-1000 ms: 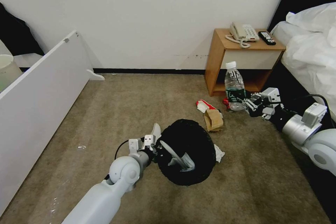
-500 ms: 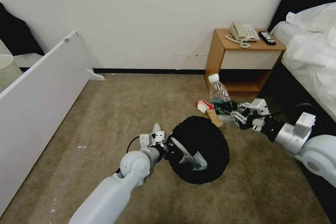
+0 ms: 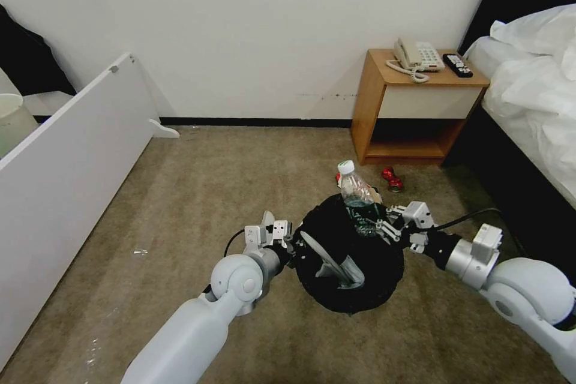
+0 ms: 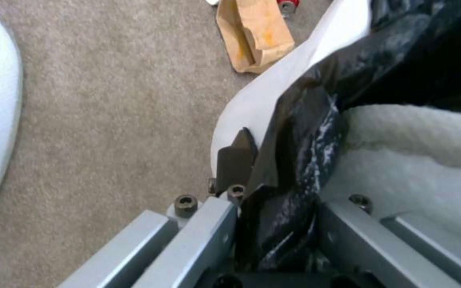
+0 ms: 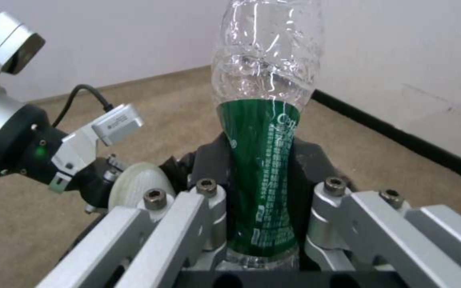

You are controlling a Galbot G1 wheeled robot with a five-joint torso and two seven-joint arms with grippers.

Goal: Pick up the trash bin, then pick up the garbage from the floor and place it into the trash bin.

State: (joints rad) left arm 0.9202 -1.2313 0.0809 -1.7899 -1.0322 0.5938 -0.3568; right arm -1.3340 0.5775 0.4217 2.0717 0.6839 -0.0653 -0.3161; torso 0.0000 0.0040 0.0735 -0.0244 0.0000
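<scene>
The left gripper [image 3: 292, 244] clamps the bin [image 3: 351, 264] by its rim. The right gripper [image 3: 379, 226] grasps 1 bottle [image 3: 355, 192] upright over it.

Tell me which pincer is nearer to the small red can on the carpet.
Right. The right pincer, holding the clear plastic bottle, is just below the red can; the left pincer clamps the trash bin's left rim.

From where I'm driving this, I see a wooden nightstand [image 3: 384, 87] against the wall with a corded phone [image 3: 417, 55] and a black remote [image 3: 458, 65] on top. White bedding [image 3: 534, 72] sits just beside it, tan carpet [image 3: 228, 180] everywhere.
</scene>
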